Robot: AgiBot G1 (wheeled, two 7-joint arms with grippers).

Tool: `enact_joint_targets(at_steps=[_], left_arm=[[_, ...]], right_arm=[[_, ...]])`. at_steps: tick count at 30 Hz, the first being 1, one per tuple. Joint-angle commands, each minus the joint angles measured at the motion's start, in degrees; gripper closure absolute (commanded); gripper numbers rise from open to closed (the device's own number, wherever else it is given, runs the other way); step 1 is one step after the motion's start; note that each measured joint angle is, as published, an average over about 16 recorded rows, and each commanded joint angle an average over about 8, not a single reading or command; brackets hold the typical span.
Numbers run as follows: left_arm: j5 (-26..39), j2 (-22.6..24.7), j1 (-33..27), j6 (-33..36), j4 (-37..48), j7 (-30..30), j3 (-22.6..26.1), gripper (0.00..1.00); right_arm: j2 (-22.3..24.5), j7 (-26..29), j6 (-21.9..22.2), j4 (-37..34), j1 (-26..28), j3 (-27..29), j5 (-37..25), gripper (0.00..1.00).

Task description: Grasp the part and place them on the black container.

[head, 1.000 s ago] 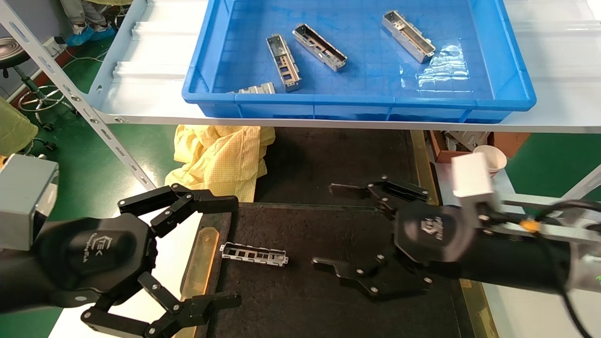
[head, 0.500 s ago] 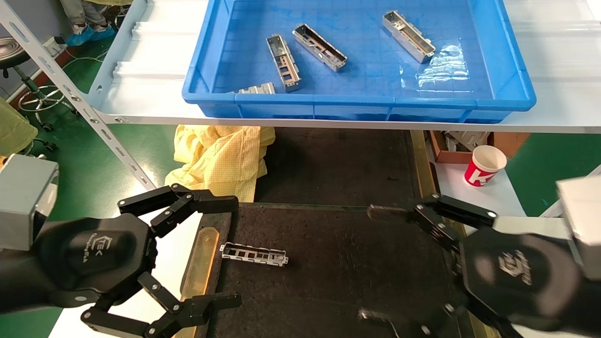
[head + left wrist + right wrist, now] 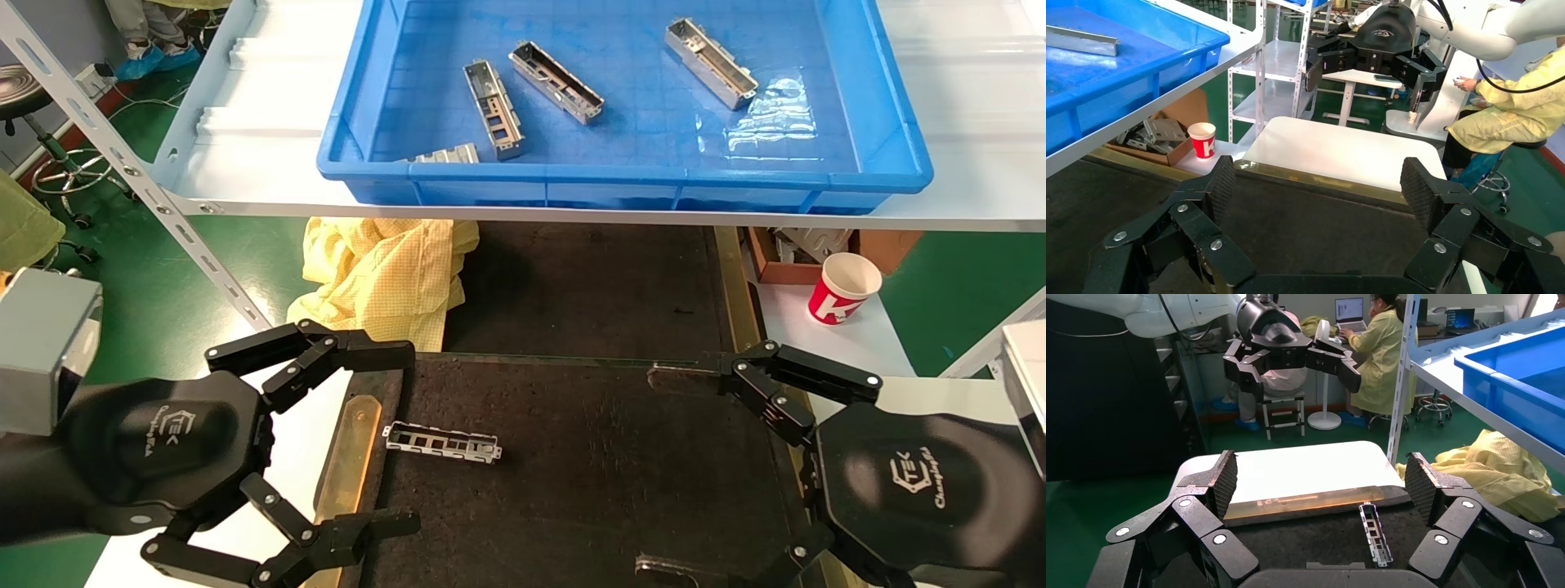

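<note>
One part (image 3: pixel 442 442) lies on the black container (image 3: pixel 588 457) near its left edge. Both grippers, left gripper (image 3: pixel 391 435) and right gripper (image 3: pixel 666 469), are wide open and hold nothing. Reach slowly into the blue crate (image 3: pixel 621 175) and pinch the next part by its long sides.

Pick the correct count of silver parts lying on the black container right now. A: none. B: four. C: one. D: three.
C: a single part lies flat on the black container, near its left edge, while the other parts sit up in the blue crate. Both the left gripper and the right gripper have their jaws open and hold nothing.
</note>
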Motion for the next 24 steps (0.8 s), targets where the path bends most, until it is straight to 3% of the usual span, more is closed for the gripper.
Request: enact_joint_targets(at_steps=[1,24], left_arm=[[0.0,0.0,0.0,0.0,0.0,0.0,0.0,0.0],[0.0,0.0,0.0,0.0,0.0,0.0,0.0,0.0]], right_arm=[[-0.16,-0.07,0.07,-0.21,0.14,-0.19,0.0,0.0],[-0.74,-0.26,0.31,-0.97,0.61,-0.88,-0.32,0.0]])
